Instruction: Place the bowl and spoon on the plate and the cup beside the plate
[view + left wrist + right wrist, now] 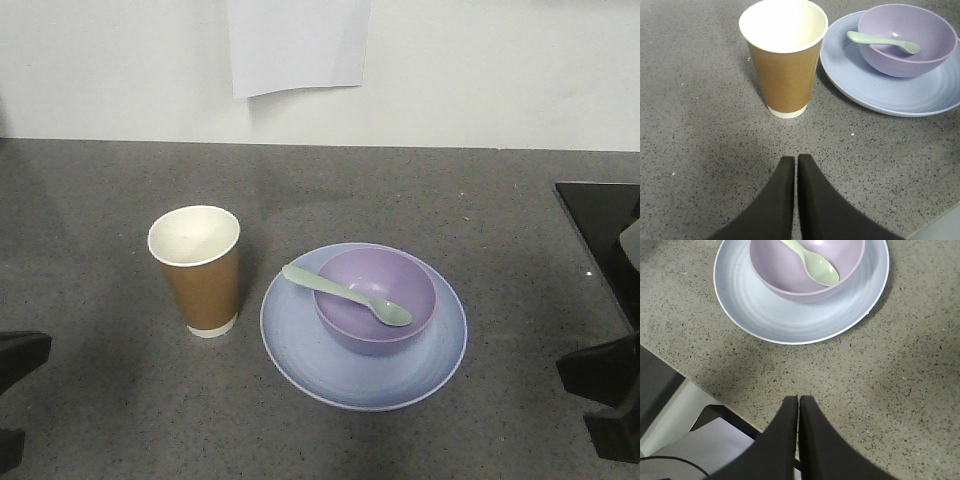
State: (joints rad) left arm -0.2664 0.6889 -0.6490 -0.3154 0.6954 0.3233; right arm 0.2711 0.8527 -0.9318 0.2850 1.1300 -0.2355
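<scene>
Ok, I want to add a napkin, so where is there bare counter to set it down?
Bare counter lies left of the cup, along the wall behind it, and right of the plate up to the black panel. It is crowded in the narrow gap between cup and plate; the bowl with the spoon fills the plate's middle.

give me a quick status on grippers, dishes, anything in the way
Left gripper and right gripper shut, empty, clear of the dishes. Bowl on plate, spoon in bowl, cup upright beside plate. Nothing in the way.

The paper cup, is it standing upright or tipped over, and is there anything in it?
Upright and empty: the cup stands on its white base beside the plate, open mouth up, showing only a clean white inside.
</scene>
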